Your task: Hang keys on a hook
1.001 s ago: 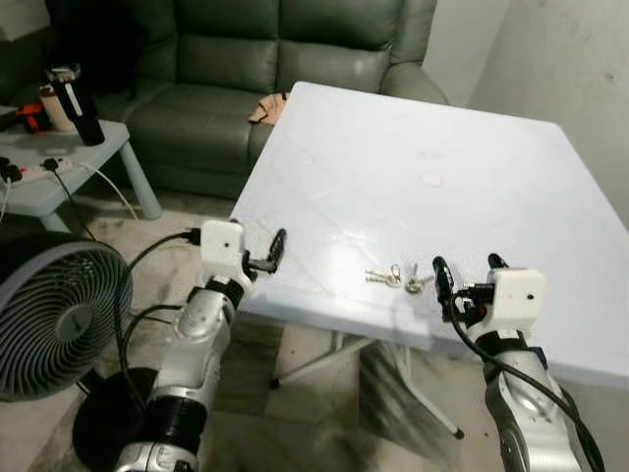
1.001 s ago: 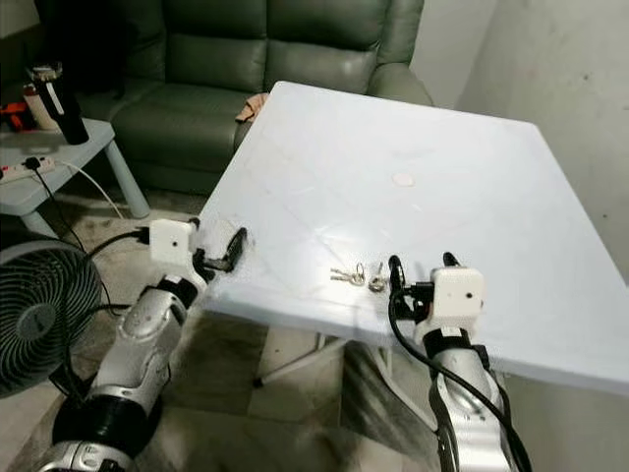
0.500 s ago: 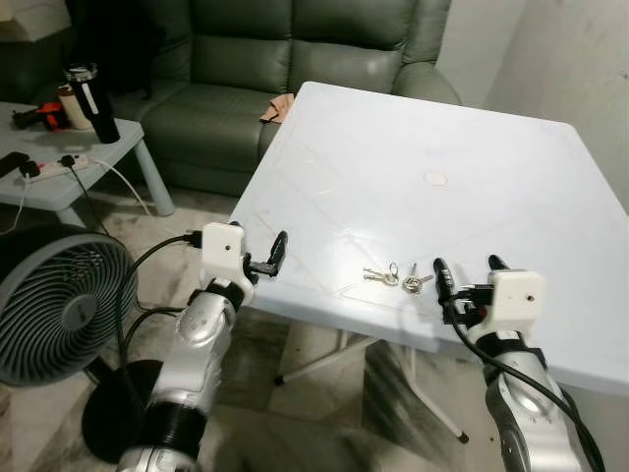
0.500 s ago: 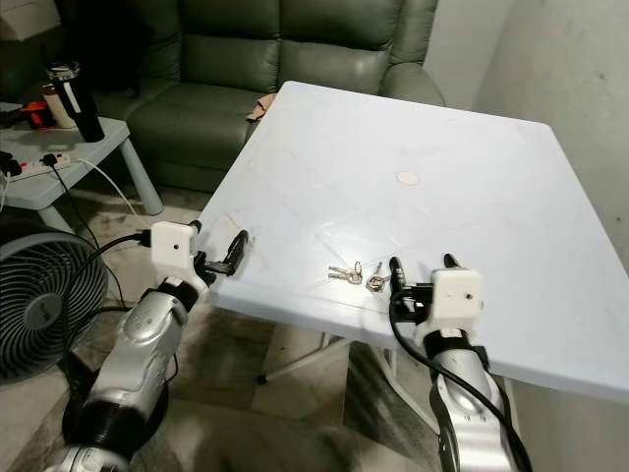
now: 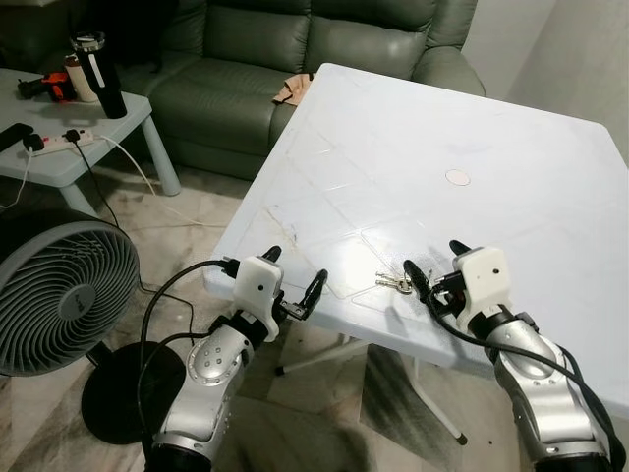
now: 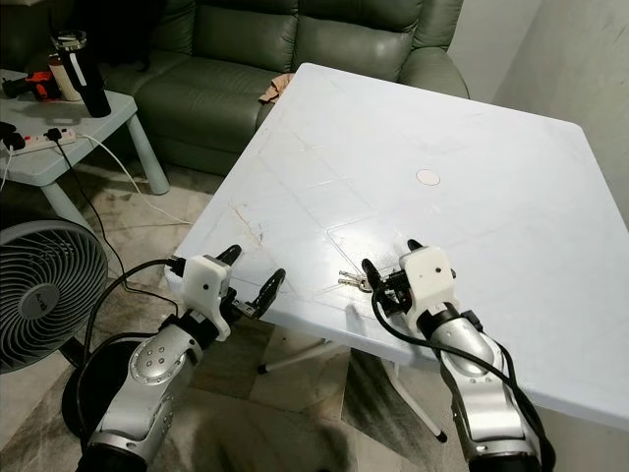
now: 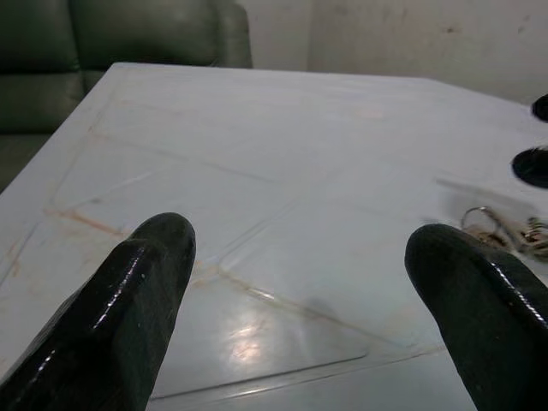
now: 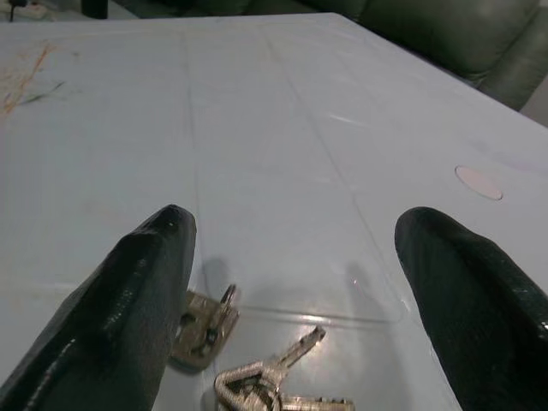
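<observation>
— Where are the keys [image 8: 257, 377]?

— They lie flat on the white worktop [image 5: 472, 128], close to its near edge. They are a small silver bunch.

— What is the right gripper [image 5: 433, 267] doing?

— It is over the keys. Its two black fingers [image 8: 128, 300] are spread wide, one on each side of the bunch. They are not holding anything. The keys lie well below the fingers, not touching them.

— And the left gripper [image 5: 294, 285]?

— It is at the near corner of the worktop, well apart from the keys. Its fingers [image 7: 120, 308] are spread too, with nothing between them. In the left wrist view you can see the keys far off on the worktop.

— What else is around?

— There is a green sofa [image 5: 295, 49] behind the worktop. A round fan [image 5: 54, 295] stands on the floor on the robot's left. A small blue table [image 5: 69, 147] has a dark cup [image 5: 98, 74] and a power strip [image 5: 64, 138] on it. There is also a small round mark [image 5: 458, 178] on the worktop.
</observation>
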You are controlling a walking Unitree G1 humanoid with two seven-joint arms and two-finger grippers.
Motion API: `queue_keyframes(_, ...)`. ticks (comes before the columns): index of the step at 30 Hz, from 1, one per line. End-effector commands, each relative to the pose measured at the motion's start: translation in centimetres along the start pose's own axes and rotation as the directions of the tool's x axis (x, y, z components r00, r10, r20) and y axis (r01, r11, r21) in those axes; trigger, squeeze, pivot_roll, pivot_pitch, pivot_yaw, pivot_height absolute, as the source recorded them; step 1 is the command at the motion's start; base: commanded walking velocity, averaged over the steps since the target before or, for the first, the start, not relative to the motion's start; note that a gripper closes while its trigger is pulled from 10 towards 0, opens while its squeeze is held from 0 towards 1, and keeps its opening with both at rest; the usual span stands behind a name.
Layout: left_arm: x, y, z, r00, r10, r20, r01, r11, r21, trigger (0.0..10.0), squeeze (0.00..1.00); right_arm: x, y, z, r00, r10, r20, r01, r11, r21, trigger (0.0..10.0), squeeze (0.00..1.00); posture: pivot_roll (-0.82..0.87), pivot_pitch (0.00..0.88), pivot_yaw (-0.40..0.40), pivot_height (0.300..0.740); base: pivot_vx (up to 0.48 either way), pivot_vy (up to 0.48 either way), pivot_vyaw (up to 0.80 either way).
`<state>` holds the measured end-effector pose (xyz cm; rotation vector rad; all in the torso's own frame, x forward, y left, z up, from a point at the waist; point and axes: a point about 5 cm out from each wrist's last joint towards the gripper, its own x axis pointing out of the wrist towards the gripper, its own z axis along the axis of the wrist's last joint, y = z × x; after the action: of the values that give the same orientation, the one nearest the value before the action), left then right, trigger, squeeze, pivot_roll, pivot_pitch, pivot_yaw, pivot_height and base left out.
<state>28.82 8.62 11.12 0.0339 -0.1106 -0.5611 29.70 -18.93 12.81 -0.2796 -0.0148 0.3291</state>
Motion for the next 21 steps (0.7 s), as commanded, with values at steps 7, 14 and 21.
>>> queue_keyframes(7, 0.1, -1.1, 0.2, 0.998, -0.058, -0.002, 0.058, 0.998, 0.014, 10.0, 0.0, 0.1, -0.3, -0.3, 0.999, 0.043, -0.021, -0.043, 0.999, 0.001, 10.0, 0.0, 0.06, 0.111, -0.09, 0.74, 0.0, 0.0, 0.0)
queue_keyframes(14, 0.0, -2.2, 0.2, 0.993, -0.116, 0.001, 0.116, 0.993, 0.035, 10.0, 0.0, -0.2, -0.6, -1.4, 0.997, 0.042, -0.069, -0.036, 0.996, 0.079, 10.0, 0.0, 0.06, 0.117, -0.086, 0.74, 0.0, 0.0, 0.0)
queue_keyframes(21, -0.2, -2.9, 0.3, 0.989, -0.149, 0.001, 0.149, 0.988, 0.035, 10.0, 0.0, -1.1, -0.9, -2.3, 0.992, 0.106, -0.066, -0.091, 0.977, 0.193, 10.0, 0.0, 0.05, 0.123, -0.078, 0.74, 0.0, 0.0, 0.0)
